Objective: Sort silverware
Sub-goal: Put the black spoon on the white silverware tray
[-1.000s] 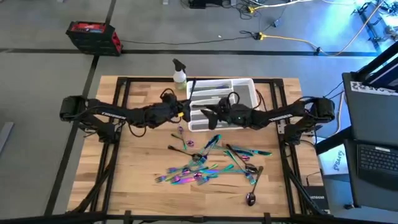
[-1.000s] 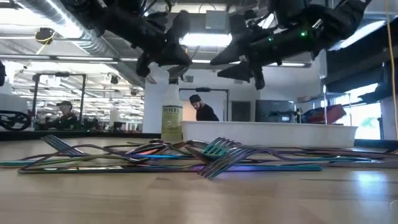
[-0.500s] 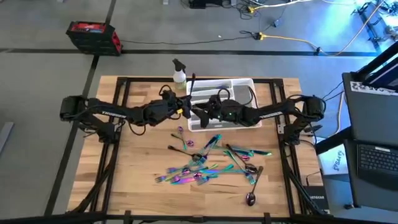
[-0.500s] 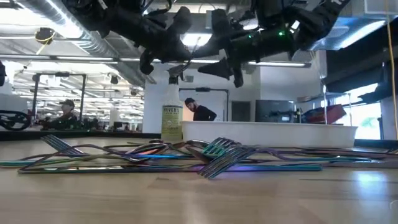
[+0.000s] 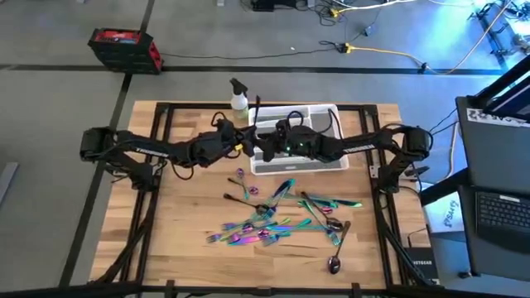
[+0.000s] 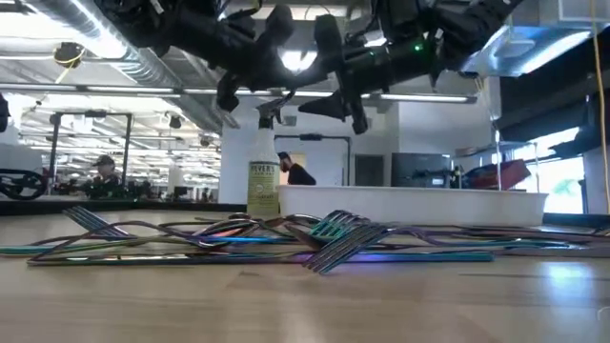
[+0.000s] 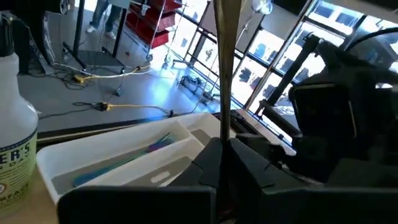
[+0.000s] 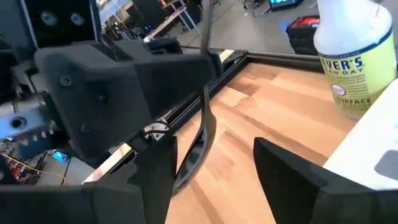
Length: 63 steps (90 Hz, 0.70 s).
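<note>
A heap of iridescent silverware (image 5: 273, 219) lies on the wooden table's near half, also seen in the low view (image 6: 324, 233). My left gripper (image 5: 248, 147) hovers beside the white tray's (image 5: 331, 124) left end, shut on one slim utensil (image 5: 257, 112) that stands upright. My right gripper (image 5: 267, 151) is open and faces it closely from the right. Its fingers (image 8: 155, 177) stand on either side of the utensil's lower, wider end (image 8: 202, 146), apart from it. My left gripper pinches the utensil's handle (image 7: 222, 127) between its two shut fingers, which come level from the table's left and lie across it. The handle rises straight above the fingers; the wider end hangs below them. The utensil is lifted clear of the table.
A spray bottle (image 5: 238, 99) with yellowish liquid stands at the tray's far left corner, close to both grippers. The tray (image 7: 124, 162) holds a few pieces in its compartments. One dark spoon (image 5: 334, 265) lies alone near the front. A person shows far behind the table (image 6: 295, 171).
My right gripper has moved toward the table's left edge, closing in on my left gripper until its open fingers flank the utensil's lower end. My left gripper and the upright utensil have kept still.
</note>
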{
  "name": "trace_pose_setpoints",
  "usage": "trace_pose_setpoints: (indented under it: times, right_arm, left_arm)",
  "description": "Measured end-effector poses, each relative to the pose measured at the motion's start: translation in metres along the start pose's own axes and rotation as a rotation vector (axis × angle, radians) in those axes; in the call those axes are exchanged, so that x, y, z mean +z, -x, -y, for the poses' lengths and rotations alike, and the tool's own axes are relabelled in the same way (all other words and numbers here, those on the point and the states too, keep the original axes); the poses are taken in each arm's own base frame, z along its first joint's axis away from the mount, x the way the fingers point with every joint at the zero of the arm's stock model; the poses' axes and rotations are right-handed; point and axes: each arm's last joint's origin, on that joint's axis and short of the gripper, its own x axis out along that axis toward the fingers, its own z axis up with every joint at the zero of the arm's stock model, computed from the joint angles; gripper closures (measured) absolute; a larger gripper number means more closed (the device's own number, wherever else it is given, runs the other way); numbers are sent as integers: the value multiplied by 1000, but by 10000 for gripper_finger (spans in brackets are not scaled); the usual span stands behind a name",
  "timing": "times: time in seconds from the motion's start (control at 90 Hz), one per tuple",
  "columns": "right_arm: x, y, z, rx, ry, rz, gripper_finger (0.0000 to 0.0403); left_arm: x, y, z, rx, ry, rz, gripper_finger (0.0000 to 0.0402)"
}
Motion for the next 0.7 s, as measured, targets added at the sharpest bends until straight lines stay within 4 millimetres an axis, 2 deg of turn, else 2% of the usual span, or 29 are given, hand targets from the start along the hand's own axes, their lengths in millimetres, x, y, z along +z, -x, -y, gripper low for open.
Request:
trace_pose_setpoints:
  times: [0.322,0.7]
  right_arm:
    - [3,-2,-2,-42,-17,-16,216]
    - [3,-2,-2,-52,-17,-7,312]
  left_arm:
    - [4,-2,-2,-1,44,23,399]
    - [4,-2,-1,-4,73,26,399]
